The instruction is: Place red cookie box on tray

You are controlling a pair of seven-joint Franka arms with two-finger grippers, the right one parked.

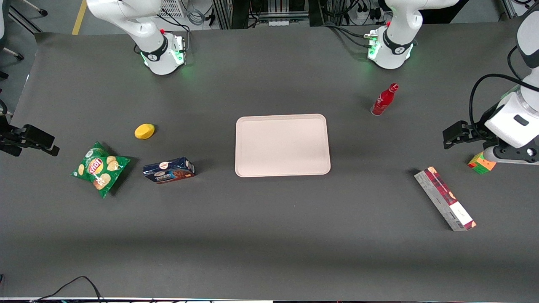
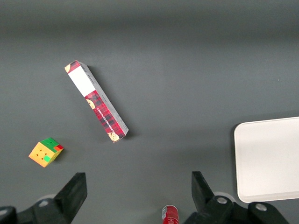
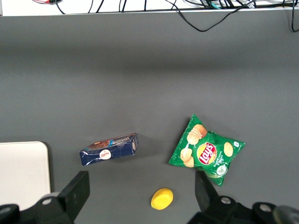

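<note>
The red cookie box (image 1: 444,198) lies flat and slanted on the dark table toward the working arm's end, and the left wrist view shows its plaid top and white label (image 2: 96,101). The pale pinkish tray (image 1: 282,145) sits bare at the middle of the table, with one edge of it (image 2: 268,158) in the left wrist view. My left gripper (image 1: 452,136) hangs above the table, farther from the front camera than the box and apart from it. Its fingers (image 2: 74,186) stand wide open around nothing (image 2: 138,179).
A colourful cube (image 1: 481,163) sits beside the gripper. A red bottle (image 1: 384,100) stands between the tray and the working arm's base. Toward the parked arm's end lie a dark blue cookie box (image 1: 169,170), a green chips bag (image 1: 100,168) and a yellow lump (image 1: 144,131).
</note>
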